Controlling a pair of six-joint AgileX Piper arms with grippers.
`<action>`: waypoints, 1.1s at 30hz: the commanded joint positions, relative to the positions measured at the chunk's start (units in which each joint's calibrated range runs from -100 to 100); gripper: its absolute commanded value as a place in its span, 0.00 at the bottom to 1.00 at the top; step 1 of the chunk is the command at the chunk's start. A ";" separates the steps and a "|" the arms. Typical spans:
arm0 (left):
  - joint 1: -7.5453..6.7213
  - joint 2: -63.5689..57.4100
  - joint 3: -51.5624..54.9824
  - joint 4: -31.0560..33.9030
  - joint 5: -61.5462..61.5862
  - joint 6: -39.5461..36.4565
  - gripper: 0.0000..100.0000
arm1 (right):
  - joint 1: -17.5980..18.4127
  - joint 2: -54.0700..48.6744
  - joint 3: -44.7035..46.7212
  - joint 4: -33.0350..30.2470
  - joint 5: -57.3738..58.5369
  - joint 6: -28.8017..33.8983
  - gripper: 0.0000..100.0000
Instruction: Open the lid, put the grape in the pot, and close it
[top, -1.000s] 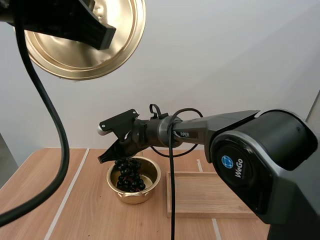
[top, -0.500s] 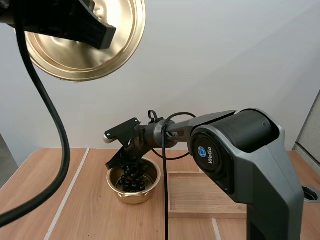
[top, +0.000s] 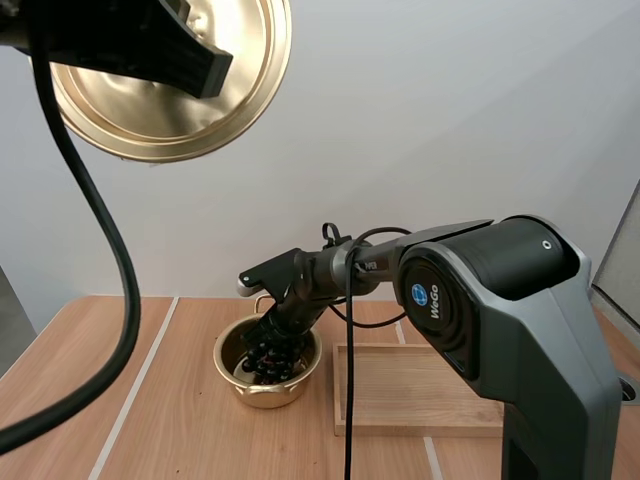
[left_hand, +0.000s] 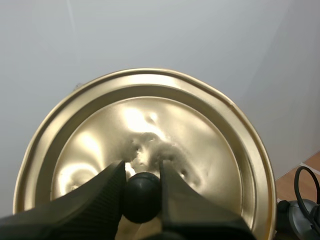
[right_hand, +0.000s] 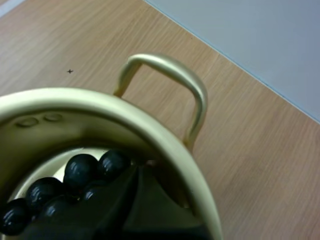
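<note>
Evidently the bunch of grapes (right_hand: 80, 167) lies inside the pot (top: 265, 393), which stands toward the table's (top: 80, 400) far edge, just beside the left edge of the wooden tray (top: 420, 390); my right gripper (right_hand: 137, 175) reaches down into the pot among the glossy, round, dark berries, and whether it grips them I cannot tell; the lid (top: 140, 110), a thin brassy disc with a dented sheen, hangs high to the left, tipped on edge, well apart from the pot; my left gripper (left_hand: 142, 175) pinches its black ball knob (left_hand: 142, 200); closing, I judge, means carrying the lid down and rightward once the right arm clears.
</note>
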 joint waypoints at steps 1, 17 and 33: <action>-0.16 -0.16 -0.35 -0.05 -1.82 -0.38 0.00 | -0.06 -0.45 2.28 -0.09 10.23 -0.19 0.00; -0.16 -0.16 -0.35 0.17 -2.01 -0.38 0.00 | -0.06 -15.22 2.28 5.36 11.76 -0.19 0.00; -0.16 -0.16 -0.35 0.17 -3.35 -0.38 0.00 | 1.66 -17.14 6.01 7.13 3.50 -0.63 0.00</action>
